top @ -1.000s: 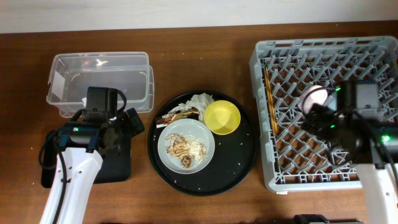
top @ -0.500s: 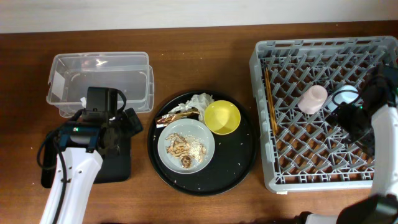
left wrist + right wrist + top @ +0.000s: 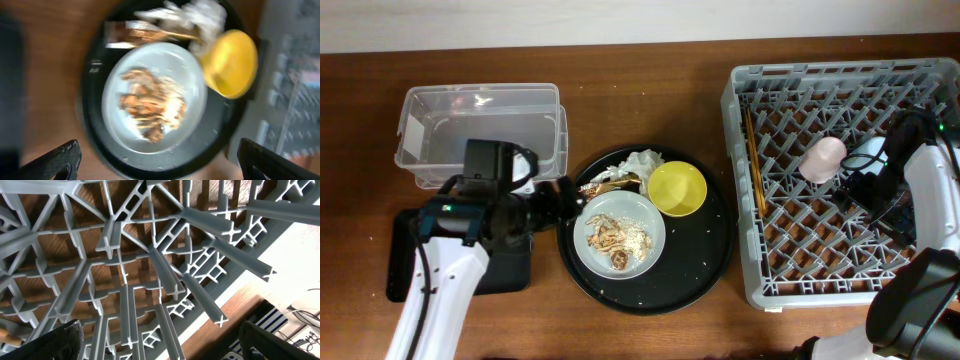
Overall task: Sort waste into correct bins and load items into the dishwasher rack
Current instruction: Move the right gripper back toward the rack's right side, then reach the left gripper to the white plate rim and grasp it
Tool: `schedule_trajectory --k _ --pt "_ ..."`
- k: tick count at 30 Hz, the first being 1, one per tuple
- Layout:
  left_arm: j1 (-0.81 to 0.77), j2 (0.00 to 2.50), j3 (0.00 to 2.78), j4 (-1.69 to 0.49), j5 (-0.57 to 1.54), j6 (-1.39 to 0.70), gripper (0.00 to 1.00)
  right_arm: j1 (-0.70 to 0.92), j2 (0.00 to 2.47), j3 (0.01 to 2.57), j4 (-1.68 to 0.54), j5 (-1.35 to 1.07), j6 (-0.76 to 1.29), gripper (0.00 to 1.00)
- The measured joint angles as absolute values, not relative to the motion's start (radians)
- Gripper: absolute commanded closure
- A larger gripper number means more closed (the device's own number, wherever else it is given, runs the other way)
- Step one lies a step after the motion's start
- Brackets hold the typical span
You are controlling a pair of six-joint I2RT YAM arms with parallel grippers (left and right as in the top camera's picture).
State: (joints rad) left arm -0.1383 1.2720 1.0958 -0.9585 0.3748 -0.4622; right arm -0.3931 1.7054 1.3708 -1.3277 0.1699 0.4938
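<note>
The pale plate, with tan food scraps on it, sits on a round black tray beside the yellow bowl. The brown-and-gold wrapper and white tissue lie behind it. My left gripper is open at the tray's left rim, the plate in front of its jaws. Chopsticks and a pink cup lie in the grey dishwasher rack. A light-blue cup shows partly behind my right gripper, which is open and empty over the lattice.
The clear plastic box stands at the back left. The flat black tray lies under my left arm at the front left. The round black tray fills the middle between bins and rack.
My left gripper has moved right, from over the flat tray to the round tray's rim. My right arm has come down over the rack's right side; the pink cup stays in the rack.
</note>
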Motion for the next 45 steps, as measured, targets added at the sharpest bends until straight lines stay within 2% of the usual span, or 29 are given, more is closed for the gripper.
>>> schedule_trajectory --k 2,9,14,16,17,20,23,24,26,28,37,45 --pt "-0.202 1.272 1.096 -0.944 0.41 -0.439 0.11 -0.393 1.705 1.371 -1.328 0.17 0.493 0.02" --pt "-0.51 1.272 1.096 -0.824 0.43 -0.388 0.11 -0.393 1.705 1.371 -1.328 0.167 0.494 0.02" --pt "-0.677 1.299 1.096 -0.778 0.244 -0.384 0.1 -0.393 1.705 1.371 -1.327 0.167 0.493 0.02" --pt "-0.707 1.327 1.096 -0.777 0.163 -0.384 0.07 -0.393 1.705 1.371 -1.327 0.167 0.494 0.02" --pt "-0.723 1.349 1.096 -0.776 0.113 -0.383 0.02 -0.393 1.705 1.371 -1.328 0.167 0.493 0.02" --pt "-0.752 1.421 1.096 -0.776 0.025 -0.382 0.03 -0.393 1.705 1.371 -1.328 0.167 0.493 0.02" --pt "-0.756 1.505 1.096 -0.781 0.027 -0.42 0.11 -0.393 1.705 1.371 -1.328 0.167 0.493 0.02" --pt "-0.756 1.529 1.096 -0.781 0.049 -0.439 0.11 -0.393 1.705 1.371 -1.327 0.167 0.493 0.02" --pt "-0.762 1.553 1.096 -0.781 0.07 -0.456 0.22 -0.393 1.705 1.371 -1.328 0.167 0.494 0.02" --pt "-0.776 1.564 1.096 -0.78 0.067 -0.471 0.28 -0.393 1.705 1.371 -1.328 0.167 0.494 0.02" --pt "-0.9 1.617 1.096 -0.714 -0.028 -0.481 0.34 -0.393 1.705 1.371 -1.328 0.167 0.494 0.02" --pt "-0.901 1.673 1.096 -0.704 -0.035 -0.521 0.39 -0.393 1.705 1.371 -1.328 0.167 0.494 0.02"
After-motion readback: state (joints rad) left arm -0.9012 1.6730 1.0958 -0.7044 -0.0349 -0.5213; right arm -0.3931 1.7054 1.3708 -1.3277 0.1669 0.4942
